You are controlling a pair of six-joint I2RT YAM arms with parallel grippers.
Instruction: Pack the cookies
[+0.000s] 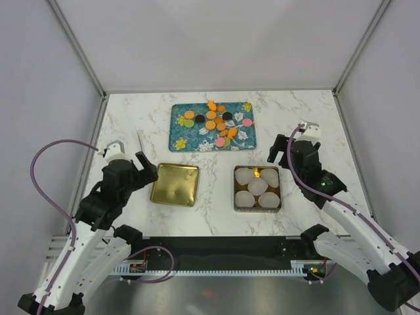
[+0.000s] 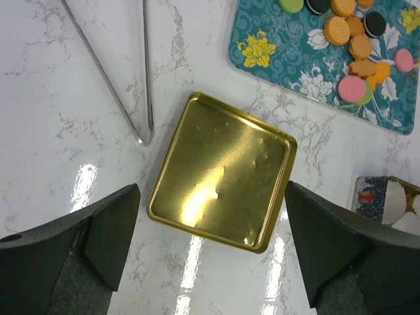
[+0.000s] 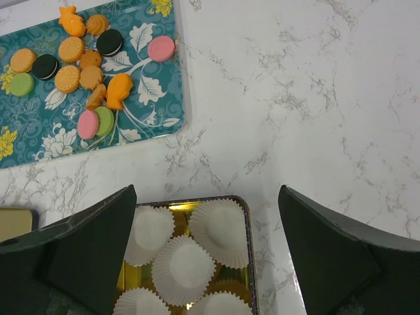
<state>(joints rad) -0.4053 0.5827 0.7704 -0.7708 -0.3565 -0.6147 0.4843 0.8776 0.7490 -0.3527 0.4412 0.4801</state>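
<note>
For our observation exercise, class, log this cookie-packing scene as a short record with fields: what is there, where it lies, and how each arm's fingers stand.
cookies: clustered on the teal floral tray, far centre of the table
tin: right of centre, holds white paper cups
gold lid: left of the tin, nothing in it
tongs: on the table, beside the gold lid
left gripper: fingers open, over the gold lid
right gripper: fingers open, over the tin's far edge
</note>
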